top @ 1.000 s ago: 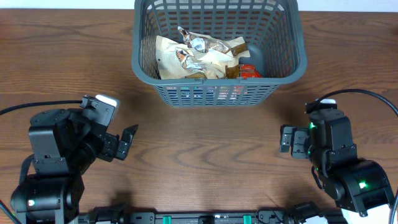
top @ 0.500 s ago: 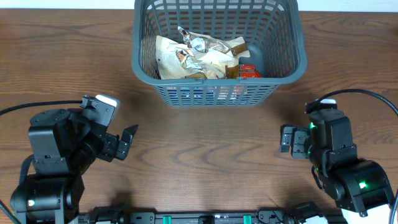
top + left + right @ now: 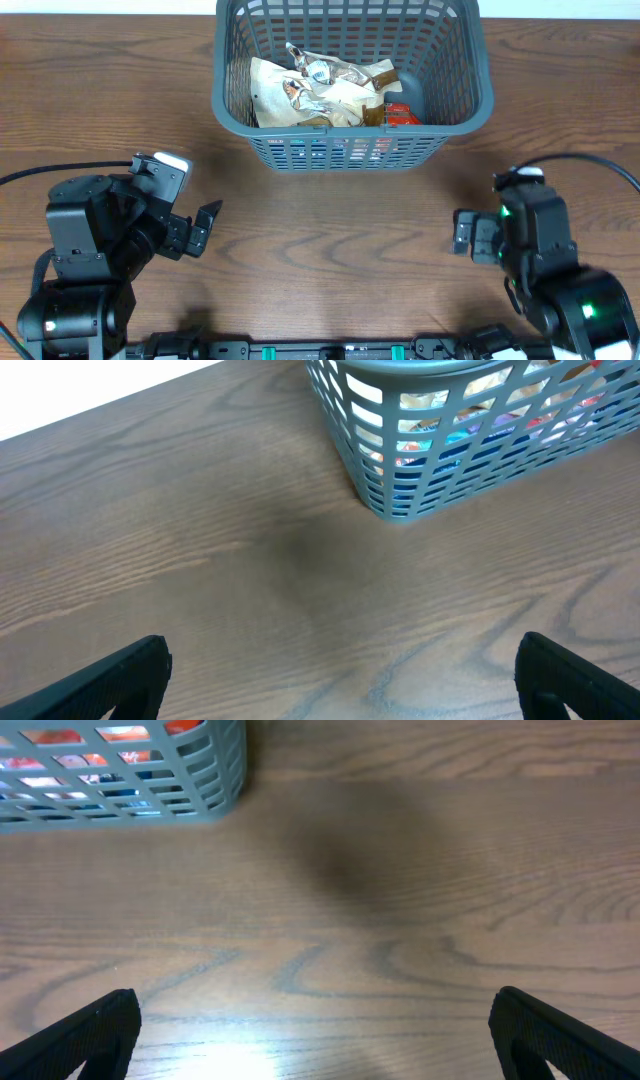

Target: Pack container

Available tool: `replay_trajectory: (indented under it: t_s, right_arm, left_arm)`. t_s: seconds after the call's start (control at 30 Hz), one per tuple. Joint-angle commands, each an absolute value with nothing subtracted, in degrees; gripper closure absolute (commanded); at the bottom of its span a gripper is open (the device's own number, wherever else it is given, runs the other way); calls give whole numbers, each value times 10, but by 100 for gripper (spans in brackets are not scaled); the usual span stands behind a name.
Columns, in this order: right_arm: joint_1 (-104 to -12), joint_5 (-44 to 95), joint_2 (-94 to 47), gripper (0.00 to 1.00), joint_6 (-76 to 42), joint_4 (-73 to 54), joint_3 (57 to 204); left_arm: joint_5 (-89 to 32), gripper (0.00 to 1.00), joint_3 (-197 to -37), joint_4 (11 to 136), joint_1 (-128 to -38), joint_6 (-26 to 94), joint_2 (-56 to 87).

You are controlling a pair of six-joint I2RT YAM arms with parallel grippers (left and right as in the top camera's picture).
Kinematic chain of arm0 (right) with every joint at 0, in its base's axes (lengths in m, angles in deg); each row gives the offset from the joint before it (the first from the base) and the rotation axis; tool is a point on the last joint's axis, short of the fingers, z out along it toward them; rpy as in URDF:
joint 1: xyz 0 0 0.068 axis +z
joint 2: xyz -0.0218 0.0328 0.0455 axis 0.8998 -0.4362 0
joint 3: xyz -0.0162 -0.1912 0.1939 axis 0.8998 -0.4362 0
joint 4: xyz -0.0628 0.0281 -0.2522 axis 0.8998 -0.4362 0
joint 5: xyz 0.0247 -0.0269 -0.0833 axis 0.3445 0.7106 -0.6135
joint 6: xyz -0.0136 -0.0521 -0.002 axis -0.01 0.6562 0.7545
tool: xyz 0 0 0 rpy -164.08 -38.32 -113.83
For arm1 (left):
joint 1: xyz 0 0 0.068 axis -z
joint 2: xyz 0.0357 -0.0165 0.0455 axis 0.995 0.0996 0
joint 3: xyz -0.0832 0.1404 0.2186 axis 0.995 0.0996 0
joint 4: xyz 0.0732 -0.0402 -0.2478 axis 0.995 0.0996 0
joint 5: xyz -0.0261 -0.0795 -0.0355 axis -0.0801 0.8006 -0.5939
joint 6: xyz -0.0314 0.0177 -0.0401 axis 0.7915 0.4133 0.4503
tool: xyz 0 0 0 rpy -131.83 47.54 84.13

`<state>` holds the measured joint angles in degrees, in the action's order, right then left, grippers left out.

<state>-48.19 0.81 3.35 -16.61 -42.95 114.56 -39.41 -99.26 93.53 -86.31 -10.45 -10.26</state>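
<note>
Brown wood-grain table (image 3: 330, 230) carries the container (image 3: 480, 85).

Container (image 3: 228, 765) top-L; tool (image 3: 312, 1003) spread wide

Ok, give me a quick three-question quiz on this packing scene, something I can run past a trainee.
1. True or false: the container already holds several packets.
2. How do the left pincer and right pincer stand? A: shut on a packet. B: open, holding nothing. C: reaching inside the container.
3. Fill in: the container stands on the wooden ___.

Key: 1 true; 2 B; 3 table.
</note>
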Motion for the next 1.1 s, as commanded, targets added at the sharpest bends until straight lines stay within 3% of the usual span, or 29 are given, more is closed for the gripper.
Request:
replay_trajectory:
  t_s: [0.0,0.37,0.73,1.07]
  right_arm:
    - [-489,0,93,1,-184,-417,1123]
    - [-532,29,300,1,-184,-329,984]
    - [-579,21,389,1,-168,-246,898]
    - [-586,-75,431,1,-431,-230,832]
  left_arm:
    - [-391,1,-990,938,-860,-115,-103]
    - [-391,1,-990,938,-860,-115,-103]
    - [-391,1,-990,938,-860,-115,-103]
    - [-391,1,-990,938,-860,-115,-103]
